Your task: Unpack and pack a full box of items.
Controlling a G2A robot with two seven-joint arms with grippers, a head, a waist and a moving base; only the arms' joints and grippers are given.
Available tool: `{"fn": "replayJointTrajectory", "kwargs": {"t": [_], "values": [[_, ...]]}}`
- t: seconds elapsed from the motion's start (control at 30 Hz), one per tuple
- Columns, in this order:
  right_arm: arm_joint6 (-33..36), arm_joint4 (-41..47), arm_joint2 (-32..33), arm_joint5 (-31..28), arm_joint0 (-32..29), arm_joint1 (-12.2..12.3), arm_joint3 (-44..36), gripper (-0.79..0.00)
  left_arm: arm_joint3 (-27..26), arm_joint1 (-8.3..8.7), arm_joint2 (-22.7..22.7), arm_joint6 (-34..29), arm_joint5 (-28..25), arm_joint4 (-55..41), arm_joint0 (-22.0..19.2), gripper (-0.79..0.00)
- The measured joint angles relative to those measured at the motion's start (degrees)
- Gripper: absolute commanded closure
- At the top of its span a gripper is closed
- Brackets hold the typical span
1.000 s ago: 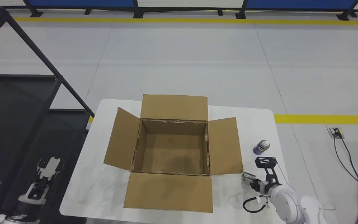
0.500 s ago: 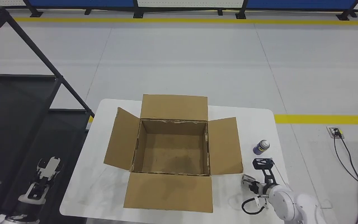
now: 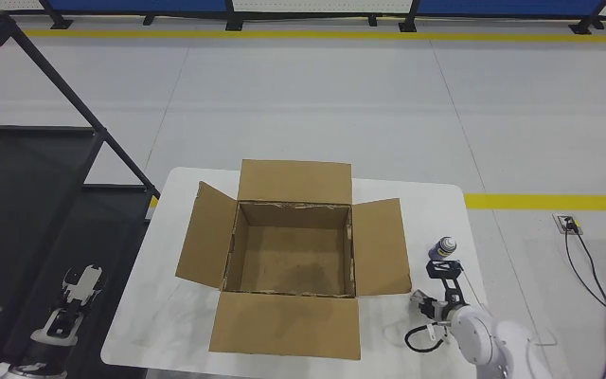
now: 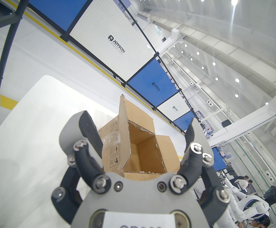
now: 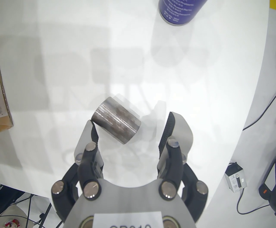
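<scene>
An open cardboard box (image 3: 294,261) stands in the middle of the white table (image 3: 189,189), flaps spread, its inside bare. On the table to the right of the box lies a short metal cylinder (image 5: 116,126) on its side. My right gripper (image 5: 131,121) is open around it, and one fingertip (image 5: 92,127) touches the cylinder's end. A purple bottle (image 5: 179,10) stands upright just beyond, near the table's right edge (image 3: 441,249). My left gripper (image 4: 140,117) is open with nothing in it, held off the table's left side (image 3: 78,289), facing the box (image 4: 138,146).
Box flaps (image 3: 381,248) hang out on all sides; the right flap comes close to my right gripper (image 3: 445,273). A black frame (image 3: 95,133) stands to the left of the table. Cables (image 5: 254,121) lie on the floor past the right edge.
My right gripper has shifted a little toward the box and the purple bottle. The left arm, the box and the bottle have stayed put.
</scene>
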Motion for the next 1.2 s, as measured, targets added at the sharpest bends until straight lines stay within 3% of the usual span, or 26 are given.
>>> {"fn": "replayJointTrajectory", "kwargs": {"t": [0.13, 0.27, 0.5, 0.6, 0.63, 0.7, 1.07, 1.2], "values": [[-1.89, -0.62, -0.95, 1.46, 1.17, -0.14, 0.71, -0.622, 0.0, 0.0, 0.0, 0.0, 0.0, 0.0, 0.0, -0.785], [-0.53, -1.72, -1.41, 2.99, 2.24, -0.15, 1.32, -0.603, 0.0, 0.0, 0.0, 0.0, 0.0, 0.0, 0.0, -0.785], [-2.25, -1.3, 0.27, -1.01, -1.9, 0.34, -4.4, -0.613, 0.0, 0.0, 0.0, 0.0, 0.0, 0.0, 0.0, -0.785], [-1.35, -1.7, 0.86, -3.68, -4.28, 0.65, -7.07, -0.671, 0.0, 0.0, 0.0, 0.0, 0.0, 0.0, 0.0, -0.785], [-1.01, -1.96, 0.8, -4.12, -4.61, 0.7, -7.45, -0.736, 0.0, 0.0, 0.0, 0.0, 0.0, 0.0, 0.0, -0.785], [-0.19, -2.85, 0.29, -4.76, -4.57, 0.78, -7.48, -0.785, 0.0, 0.0, 0.0, 0.0, 0.0, 0.0, 0.0, -0.785], [-0.98, -4.5, -1.02, -3.38, -2.81, 0.7, -6.56, -0.785, 0.0, 0.0, 0.0, 0.0, 0.0, 0.0, 0.0, -0.785], [-1.08, -6.69, -1.72, -8.07, -3.45, 1.09, -6.32, -0.785, 0.0, 0.0, 0.0, 0.0, 0.0, 0.0, 0.0, -0.785]]}}
